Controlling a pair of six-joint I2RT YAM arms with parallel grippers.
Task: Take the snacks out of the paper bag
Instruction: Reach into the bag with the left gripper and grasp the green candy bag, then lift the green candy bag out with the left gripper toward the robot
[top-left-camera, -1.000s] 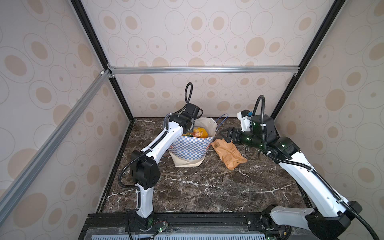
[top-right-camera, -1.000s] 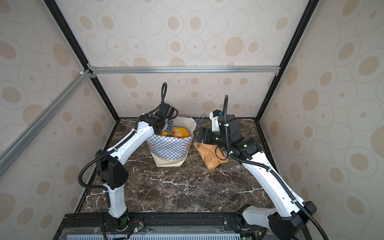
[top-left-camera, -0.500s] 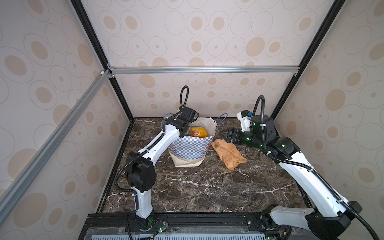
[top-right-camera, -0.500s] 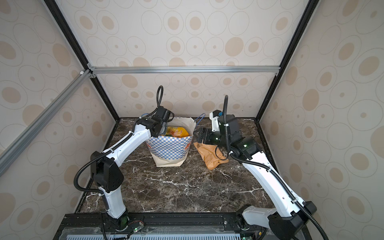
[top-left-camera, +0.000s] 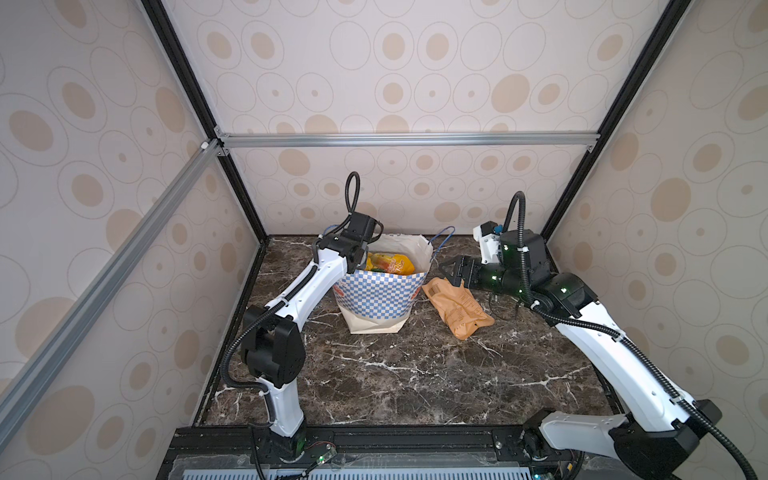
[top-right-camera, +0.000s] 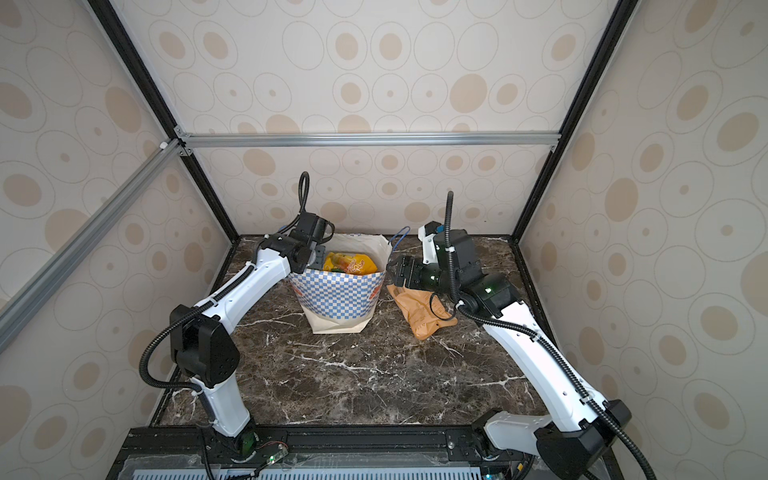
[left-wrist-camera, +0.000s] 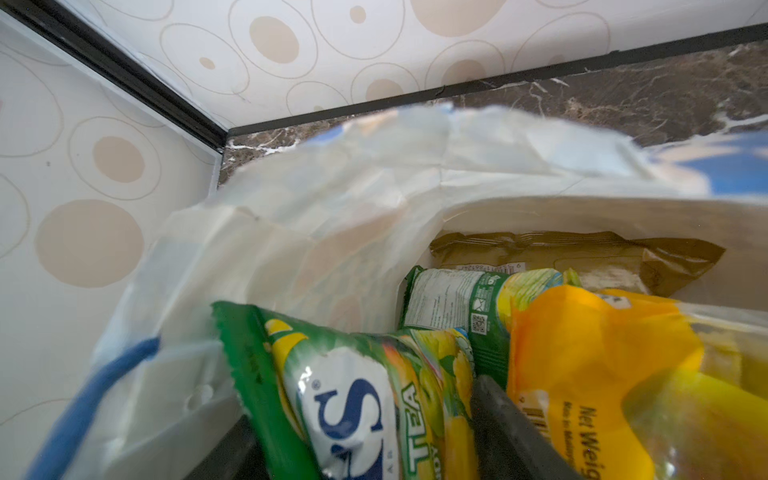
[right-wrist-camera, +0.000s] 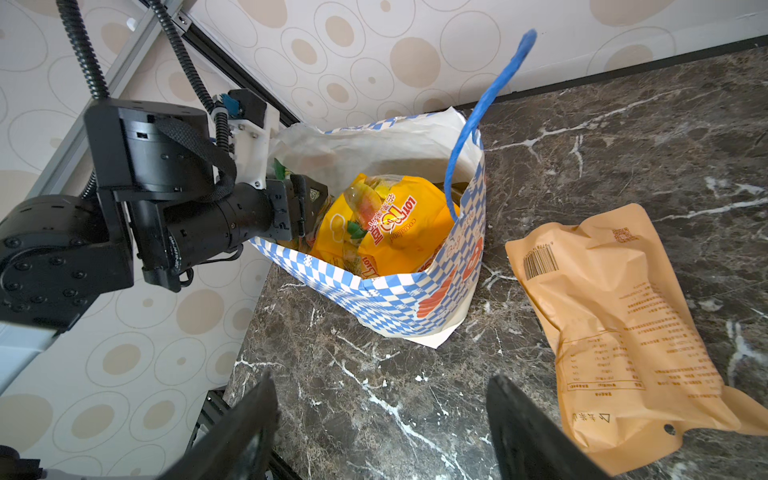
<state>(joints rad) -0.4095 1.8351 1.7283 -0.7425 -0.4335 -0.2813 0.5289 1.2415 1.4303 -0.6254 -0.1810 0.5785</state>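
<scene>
The paper bag (top-left-camera: 378, 299) (top-right-camera: 338, 299) stands upright at the back middle of the table, mouth open. A yellow-orange packet (top-left-camera: 390, 262) (right-wrist-camera: 399, 232) tops the snacks inside. My left gripper (top-left-camera: 362, 259) (right-wrist-camera: 307, 203) reaches into the bag's left side. In the left wrist view its jaws (left-wrist-camera: 365, 407) press on both edges of a green-yellow packet (left-wrist-camera: 365, 374). Deeper in lie another green-yellow packet (left-wrist-camera: 457, 299) and a gold-brown foil bag (left-wrist-camera: 582, 257). A flat tan-orange pouch (top-left-camera: 457, 307) (right-wrist-camera: 615, 324) lies on the table right of the bag. My right gripper (top-left-camera: 449, 268) (right-wrist-camera: 381, 378) hangs open and empty just right of the bag.
A blue cord handle (right-wrist-camera: 478, 120) sticks up from the bag's right side. The bag sits near the enclosure's back wall (top-left-camera: 415, 195) and the left corner post (top-left-camera: 249, 208). Dark marble tabletop (top-left-camera: 415, 374) stretches in front of the bag.
My left gripper has shifted left and sunk at the bag's left rim, and its jaws have narrowed onto the green-yellow packet. The right arm, the bag and the pouch have stayed put.
</scene>
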